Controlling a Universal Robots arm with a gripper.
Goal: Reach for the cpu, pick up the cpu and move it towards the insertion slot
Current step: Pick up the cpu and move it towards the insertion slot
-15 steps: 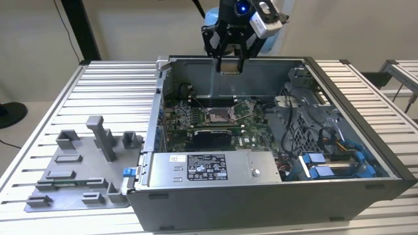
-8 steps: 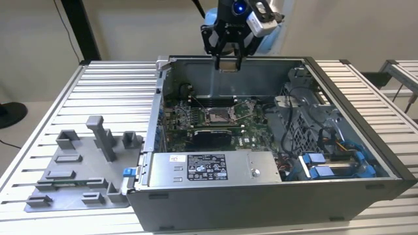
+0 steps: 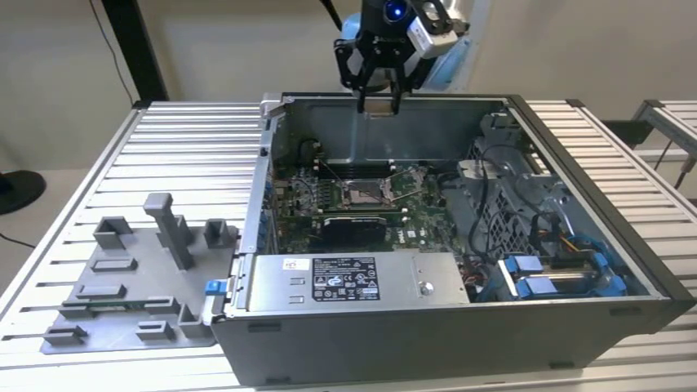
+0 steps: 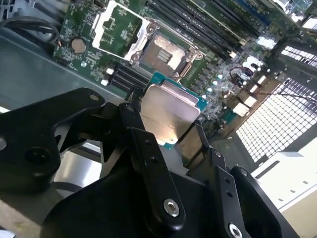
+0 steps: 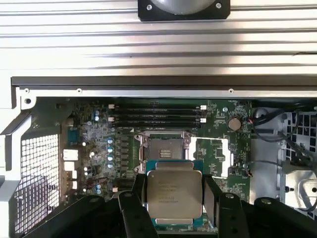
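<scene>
My gripper (image 3: 379, 104) hangs high over the back wall of the open computer case, shut on the cpu (image 3: 380, 107). In both wrist views the cpu (image 4: 168, 111) (image 5: 173, 194) is a thin square chip with a silvery metal face and a teal rim, clamped between the black fingers (image 4: 148, 158) (image 5: 132, 208). The insertion slot (image 3: 358, 193) lies below on the green circuit board, a metal-framed square socket with a dark centre. It sits past the chip in both wrist views, insertion slot (image 4: 163, 52) (image 5: 165, 148), with its frame flap swung open beside it.
The computer case (image 3: 566, 237) stands on a slatted metal table (image 3: 185, 155), with a power supply box (image 3: 354, 282) at its front and blue-clipped cables (image 3: 544, 273) on the exterior view's right. A grey tray (image 3: 126, 306) with blocks and posts lies on the exterior view's left.
</scene>
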